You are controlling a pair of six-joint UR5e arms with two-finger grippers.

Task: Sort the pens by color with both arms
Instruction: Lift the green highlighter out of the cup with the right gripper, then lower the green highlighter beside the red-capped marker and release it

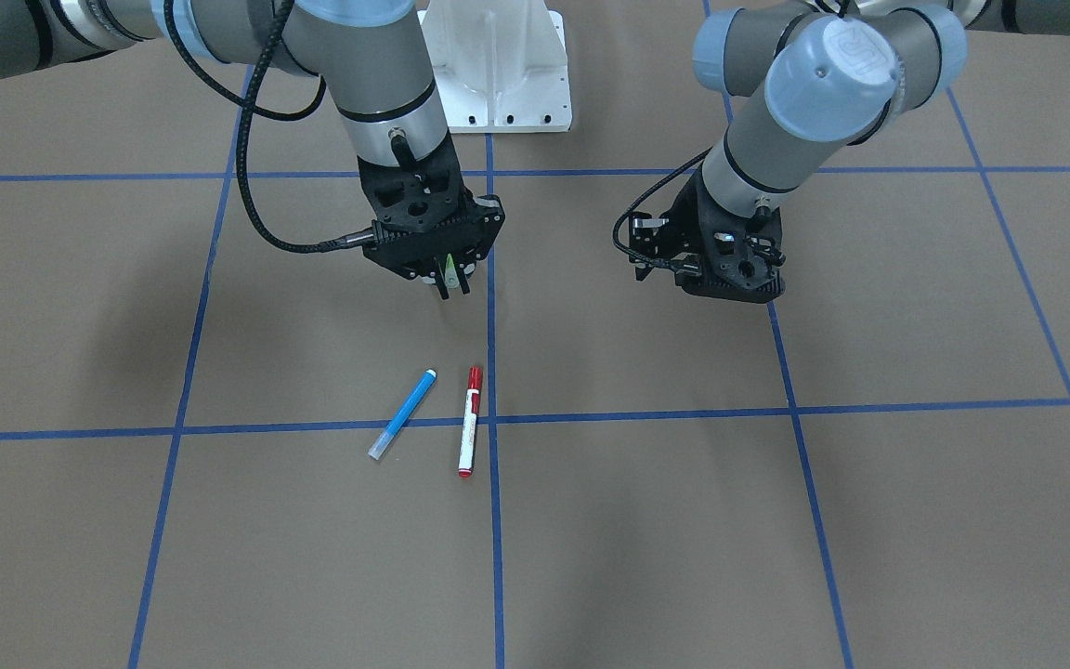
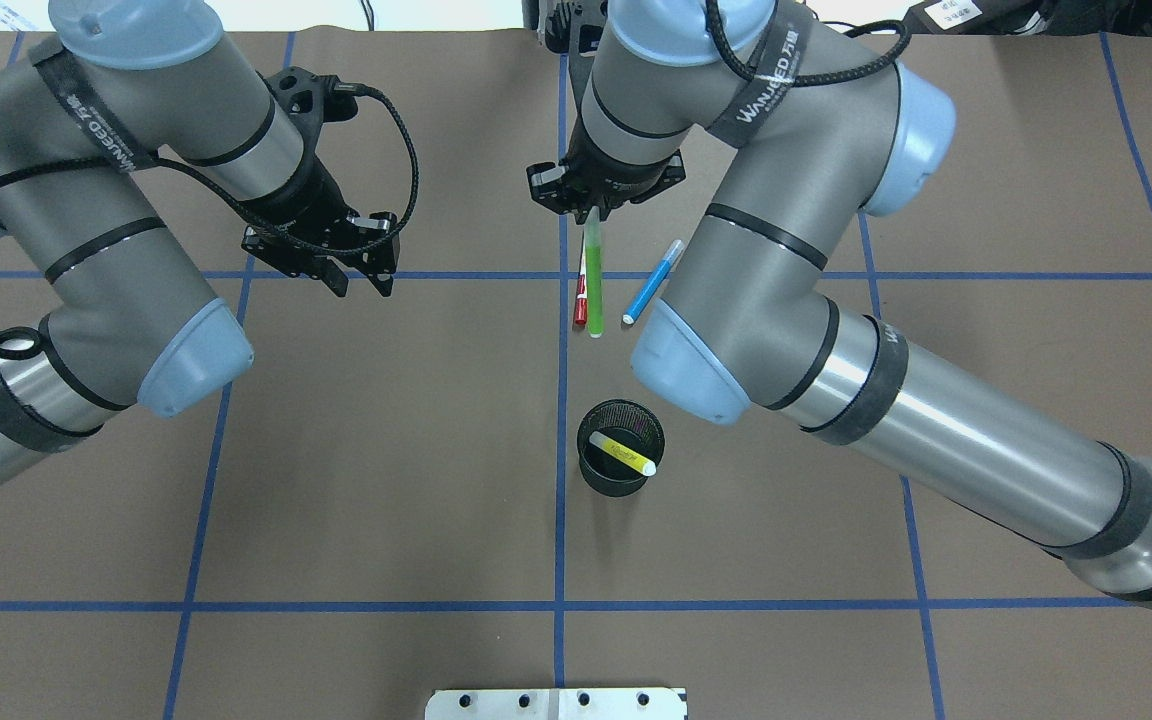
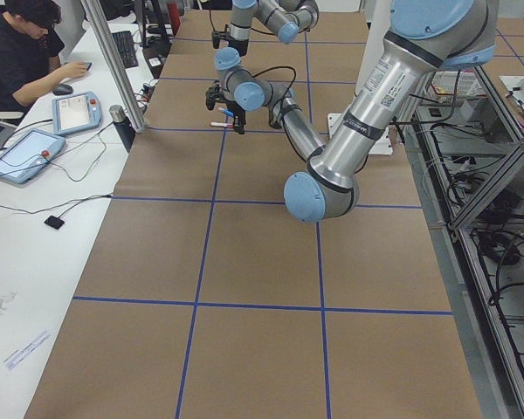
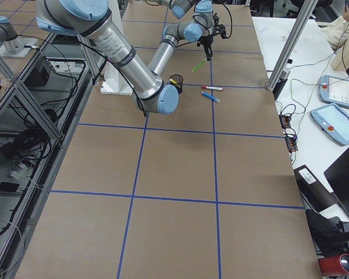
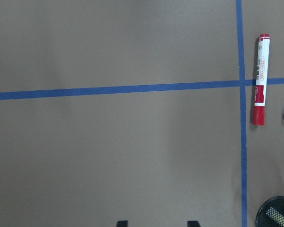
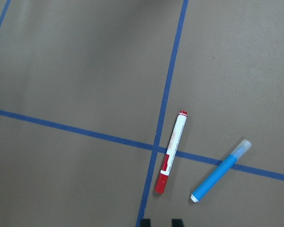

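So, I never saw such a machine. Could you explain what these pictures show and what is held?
These are two robot arms at a table, each ending in a two-finger gripper. Two pictures look down from fixed cameras, two look from the table's ends, two come from cameras on the wrists. On the table lie a blue pen and a red pen; a yellow pen sits in a black mesh cup. The right gripper holds a green pen in the air; the left gripper is open and empty.

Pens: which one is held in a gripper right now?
The green pen, clamped in the right gripper above the table. The blue pen and red pen lie on the table; the yellow pen sits in the black cup.
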